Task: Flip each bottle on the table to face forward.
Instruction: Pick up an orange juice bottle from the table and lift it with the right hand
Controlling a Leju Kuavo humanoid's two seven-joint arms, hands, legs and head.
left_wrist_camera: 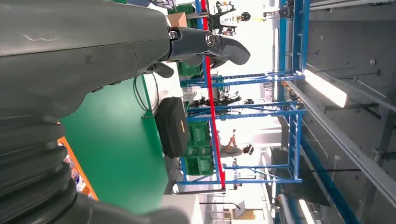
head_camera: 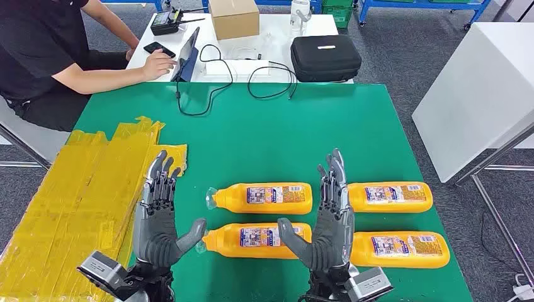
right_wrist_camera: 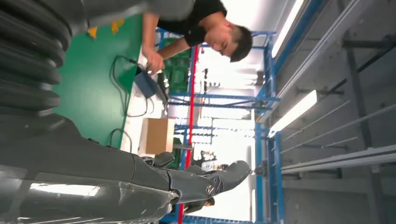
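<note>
Several orange bottles lie on their sides on the green table (head_camera: 264, 138), labels up, in two rows. The far-left bottle (head_camera: 264, 197) and near-left bottle (head_camera: 255, 240) point their clear caps left. The far-right bottle (head_camera: 390, 196) and near-right bottle (head_camera: 400, 249) lie to the right of my right hand. My left hand (head_camera: 160, 214) is raised, open, fingers spread, left of the near-left bottle with its thumb close to the cap. My right hand (head_camera: 327, 220) stands open and upright between the left and right bottles, holding nothing. The far-left bottle (left_wrist_camera: 77, 175) shows as an orange strip beside my left hand (left_wrist_camera: 84, 51). My right hand (right_wrist_camera: 116, 186) is also open.
Yellow tape (head_camera: 82, 195) covers the table's left part. A black cable (head_camera: 208, 100) lies at the far edge. Beyond it a white table carries a black case (head_camera: 325, 58), a cardboard box (head_camera: 233, 17) and a tablet (head_camera: 187, 53). A person (head_camera: 56, 56) sits at the far left.
</note>
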